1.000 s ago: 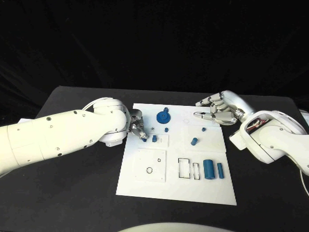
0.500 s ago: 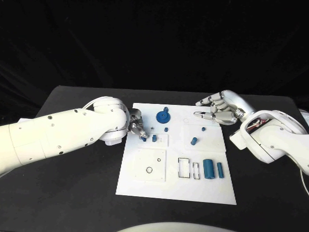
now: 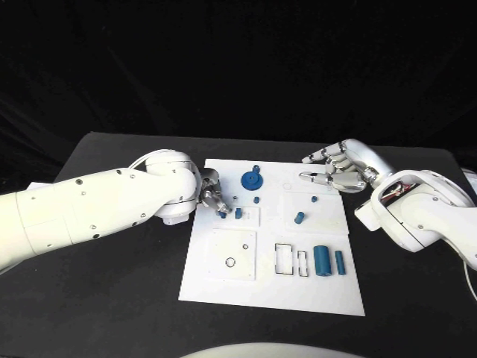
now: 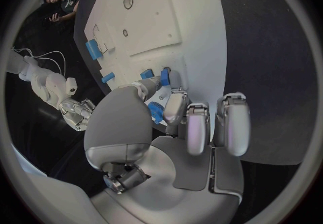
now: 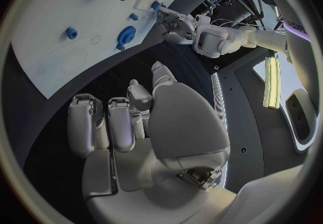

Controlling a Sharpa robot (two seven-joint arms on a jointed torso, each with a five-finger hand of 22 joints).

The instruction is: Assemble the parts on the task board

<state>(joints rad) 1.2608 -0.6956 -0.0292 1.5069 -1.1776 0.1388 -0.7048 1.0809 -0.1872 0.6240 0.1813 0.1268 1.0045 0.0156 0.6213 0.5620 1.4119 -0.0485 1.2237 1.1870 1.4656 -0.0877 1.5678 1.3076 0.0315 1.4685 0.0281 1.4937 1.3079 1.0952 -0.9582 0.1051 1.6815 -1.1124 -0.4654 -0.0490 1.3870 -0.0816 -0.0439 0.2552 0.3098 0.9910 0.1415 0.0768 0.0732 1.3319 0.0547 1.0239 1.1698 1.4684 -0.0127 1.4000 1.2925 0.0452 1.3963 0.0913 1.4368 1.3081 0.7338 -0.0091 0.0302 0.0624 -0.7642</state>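
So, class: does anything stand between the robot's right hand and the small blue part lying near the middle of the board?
Nothing visible does. The right hand hovers at the board's far right edge; only bare task board lies between it and that blue part.

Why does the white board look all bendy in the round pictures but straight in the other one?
In the head view the task board has straight edges. The left wrist view comes through a fisheye lens, so the board's edge curves behind the left hand. The right wrist view bends it the same way above the right hand, inside a dark round frame.
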